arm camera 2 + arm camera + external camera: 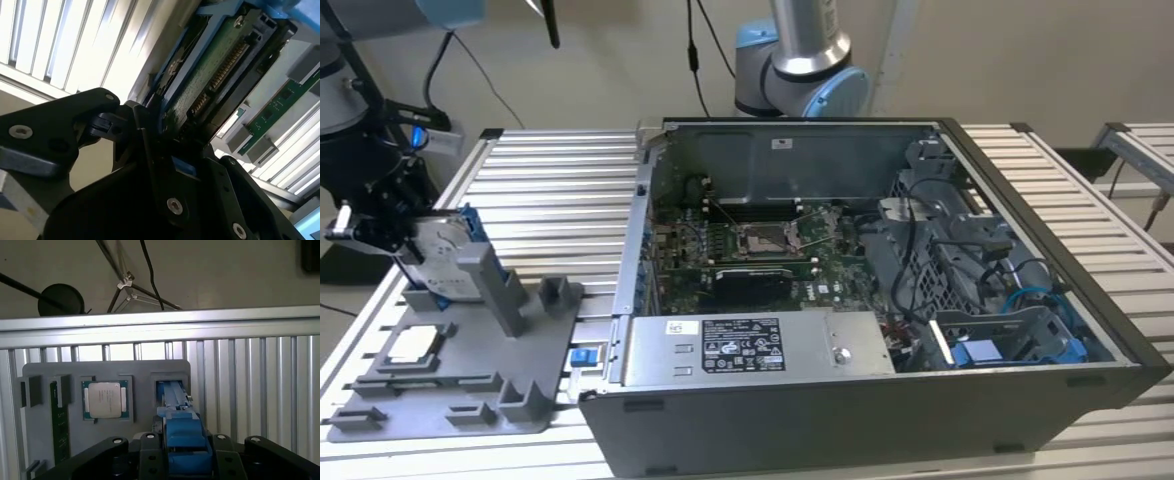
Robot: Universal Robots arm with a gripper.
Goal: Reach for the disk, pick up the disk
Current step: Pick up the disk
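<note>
The disk (pixel 443 238) stands on edge at the back of the grey fixture plate (pixel 467 390), on the exterior view's left, its silver face and blue rails showing beside a grey post. My gripper (pixel 403 240) is right against it from the left. In the first wrist view the disk's blue rail (pixel 181 432) sits clamped between the black fingers of my gripper (pixel 182 460), above the fixture's slot. The second wrist view shows the disk's green circuit-board underside (pixel 215 75) running out from my gripper (pixel 170 145), which is shut on it.
A white-topped square chip (pixel 411 343) lies in a pocket of the fixture plate (pixel 140 370), with a green memory stick (pixel 60 425) beside it. The open computer case (pixel 854 400) takes up the slatted table's middle and right. A second arm's base (pixel 801 70) stands behind the case.
</note>
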